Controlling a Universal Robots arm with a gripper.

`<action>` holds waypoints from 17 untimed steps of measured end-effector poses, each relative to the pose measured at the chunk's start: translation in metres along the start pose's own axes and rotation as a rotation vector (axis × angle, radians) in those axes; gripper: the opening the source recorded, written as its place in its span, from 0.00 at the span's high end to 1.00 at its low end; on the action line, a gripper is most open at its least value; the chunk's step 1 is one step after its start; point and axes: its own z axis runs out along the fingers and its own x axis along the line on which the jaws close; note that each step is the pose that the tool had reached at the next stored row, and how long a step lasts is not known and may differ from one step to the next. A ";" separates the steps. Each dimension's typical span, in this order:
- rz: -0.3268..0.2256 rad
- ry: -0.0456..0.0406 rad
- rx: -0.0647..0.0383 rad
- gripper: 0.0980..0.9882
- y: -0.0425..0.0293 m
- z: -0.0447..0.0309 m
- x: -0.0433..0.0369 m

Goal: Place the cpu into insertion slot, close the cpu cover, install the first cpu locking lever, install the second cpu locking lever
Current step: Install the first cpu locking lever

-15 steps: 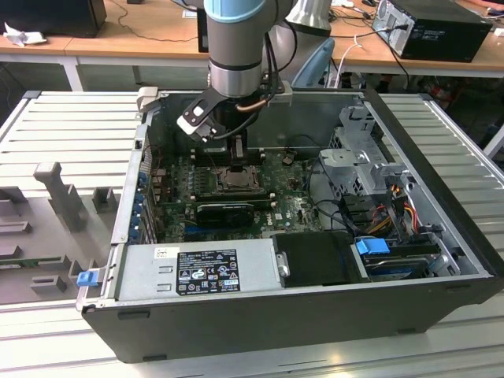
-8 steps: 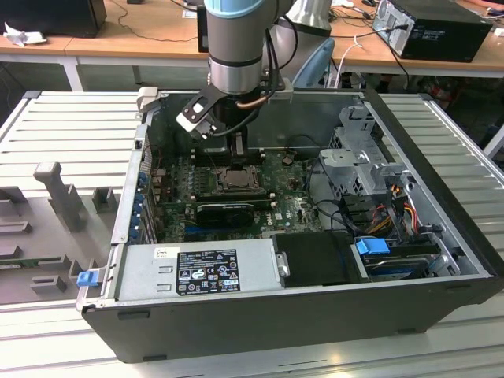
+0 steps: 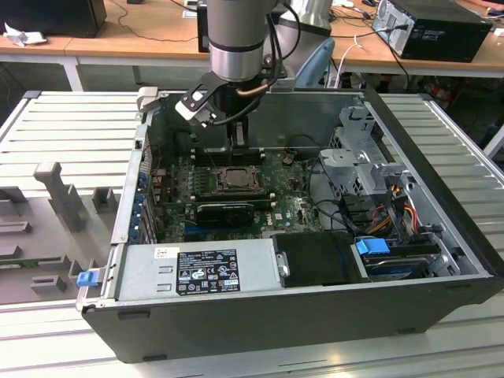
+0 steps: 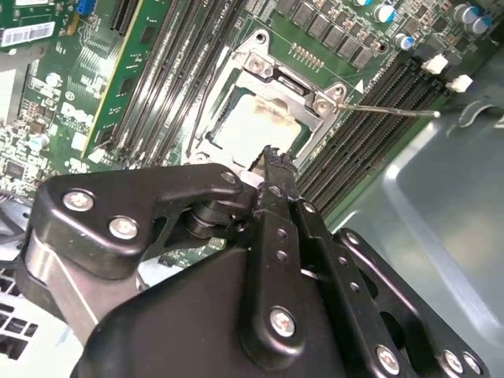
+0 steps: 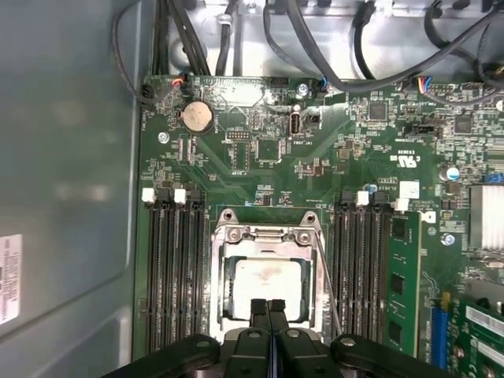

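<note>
Ribbed grey metal forms the worktop (image 3: 71,118), on which an open case (image 3: 260,315) is laid on its side with its green board (image 3: 291,209) exposed. The arm (image 3: 236,31) is seen reaching down into the case near its far wall, and the slot (image 3: 235,179) is found just in front of it, near the board's middle.

The cpu (image 5: 268,279) is seated in the slot. The cover (image 5: 268,234) is laid flat over it, so that the pale face is framed by the central opening. The first two steps are therefore judged done.

The levers are judged to be left. A lever (image 4: 394,109) is seen jutting from a corner of the slot across the memory slots (image 4: 362,134) towards the case wall, apparently unlatched. A second lever (image 5: 327,276) is run along the slot's side. Whether it is hooked cannot be told.

The whole case and the arm's stance are given by the exterior view. A straight-down look at the cover is given by the first wrist view, where the gripper (image 5: 268,305) is seen at the cover's edge, its fingers (image 5: 258,315) pressed together with nothing held. Contact with the cover cannot be judged. The jutting lever is brought out by the slanted second wrist view.
</note>
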 end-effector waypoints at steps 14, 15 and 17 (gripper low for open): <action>-0.177 0.0080 0.004 0.99 0.0007 -0.0151 0.0004; -0.198 0.0089 0.005 0.99 0.0007 -0.0151 0.0004; -0.236 0.0106 0.006 0.99 0.0000 -0.0151 0.0003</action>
